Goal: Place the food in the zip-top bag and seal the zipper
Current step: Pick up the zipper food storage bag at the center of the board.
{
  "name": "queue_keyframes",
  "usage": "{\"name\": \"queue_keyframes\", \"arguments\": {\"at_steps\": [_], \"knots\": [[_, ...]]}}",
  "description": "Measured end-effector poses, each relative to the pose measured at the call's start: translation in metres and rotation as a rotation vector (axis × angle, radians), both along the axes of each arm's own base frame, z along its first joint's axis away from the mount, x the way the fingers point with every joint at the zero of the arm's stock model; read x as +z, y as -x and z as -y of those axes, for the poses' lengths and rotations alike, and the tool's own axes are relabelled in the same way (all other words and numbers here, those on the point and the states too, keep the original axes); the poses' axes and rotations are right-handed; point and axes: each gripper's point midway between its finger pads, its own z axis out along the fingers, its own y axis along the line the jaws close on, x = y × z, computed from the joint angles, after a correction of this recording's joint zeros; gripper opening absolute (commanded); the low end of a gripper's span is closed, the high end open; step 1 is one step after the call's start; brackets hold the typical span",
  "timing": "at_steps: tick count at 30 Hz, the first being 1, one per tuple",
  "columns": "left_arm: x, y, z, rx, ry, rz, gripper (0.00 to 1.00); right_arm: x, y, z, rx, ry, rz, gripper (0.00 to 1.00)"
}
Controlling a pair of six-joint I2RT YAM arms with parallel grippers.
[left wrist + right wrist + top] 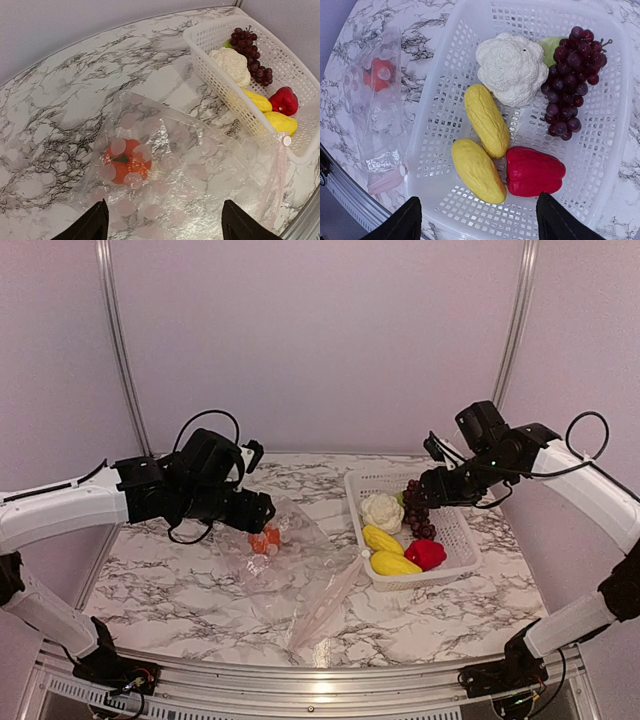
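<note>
The clear zip-top bag (300,565) lay flat on the marble table (150,590), its zipper (330,602) running from the white basket's (420,578) near corner toward the table's front edge. The orange piece (265,539) sat inside the bag. Cauliflower (381,511), grape bunch (416,510), two yellow pieces (388,550) and red pepper (426,554) filled the basket. Bare tabletop lay left of the bag. The left gripper (164,212) hung over the bag, the right gripper (477,200) over the basket, both spread wide and holding nothing.
</note>
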Motion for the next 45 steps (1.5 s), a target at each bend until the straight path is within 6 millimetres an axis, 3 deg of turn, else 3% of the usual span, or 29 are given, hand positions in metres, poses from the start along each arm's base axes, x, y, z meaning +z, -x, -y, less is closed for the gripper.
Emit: {"name": "queue_keyframes", "arguments": {"at_steps": [5,9,19,29,31,34,38,45], "knots": [[0.012,0.064,0.067,-0.235,-0.043,0.097,0.56,-0.009,0.002,-0.001,0.003,-0.002,-0.018,0.74],[0.009,0.104,0.102,-0.297,-0.099,0.157,0.49,-0.009,-0.001,-0.005,0.0,-0.021,-0.018,0.74],[-0.066,0.157,0.15,-0.298,-0.362,0.252,0.47,-0.009,-0.003,-0.014,0.018,-0.07,-0.018,0.74],[-0.114,0.143,0.155,-0.143,-0.509,0.258,0.44,-0.01,0.002,-0.019,0.044,-0.096,-0.037,0.73],[-0.12,0.139,0.151,-0.114,-0.532,0.257,0.36,-0.009,0.003,-0.021,0.05,-0.107,-0.039,0.73],[-0.128,0.133,0.143,-0.068,-0.566,0.249,0.16,-0.008,0.004,-0.021,0.052,-0.113,-0.041,0.73],[-0.123,0.118,0.129,0.0,-0.603,0.262,0.04,-0.006,0.005,-0.021,0.051,-0.115,-0.035,0.73],[-0.093,0.092,0.109,0.086,-0.583,0.269,0.0,-0.007,0.005,-0.015,0.035,-0.088,-0.024,0.73]]}}
